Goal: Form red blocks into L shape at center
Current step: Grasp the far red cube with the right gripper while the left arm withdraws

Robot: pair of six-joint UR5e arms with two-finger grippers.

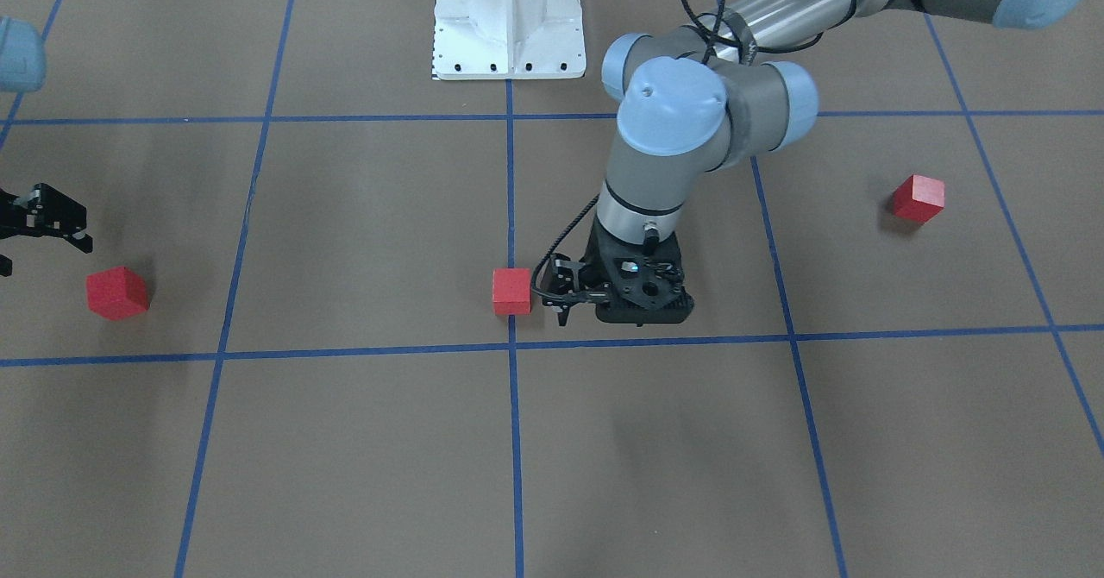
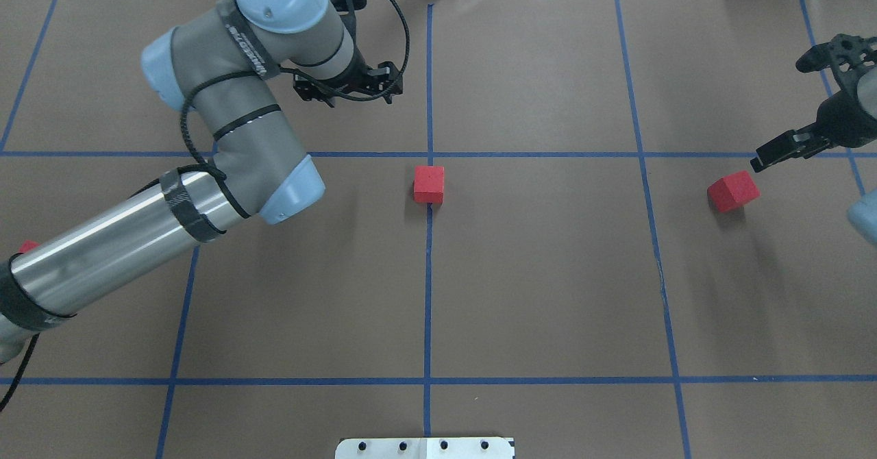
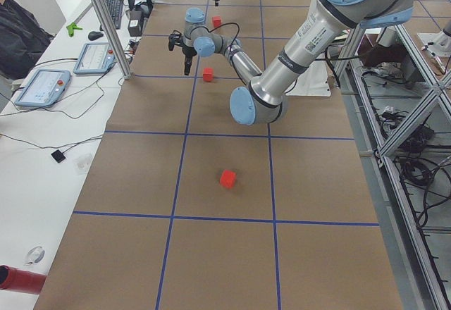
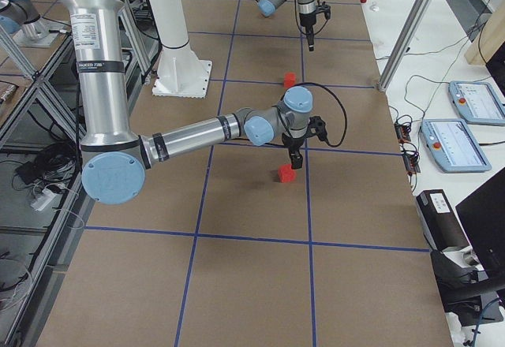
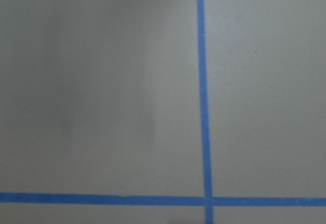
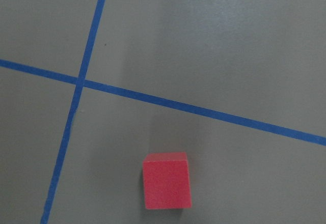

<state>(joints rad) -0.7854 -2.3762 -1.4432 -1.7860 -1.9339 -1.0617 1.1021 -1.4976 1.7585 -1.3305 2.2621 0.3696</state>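
Note:
One red block sits on the middle blue line, just on the robot's side of the center crossing; it also shows in the overhead view. My left gripper hangs raised beside it, open and empty; its wrist view shows only the tape crossing. A second red block lies by my right gripper, which is open, empty and raised above it; its wrist view shows this block. The third red block lies alone on my left side, mostly hidden by the arm in the overhead view.
The white robot base stands at the table's near edge behind the center. Operators' pendants and cables lie on the white bench beyond the far edge. My left arm's elbow hangs over the squares left of center.

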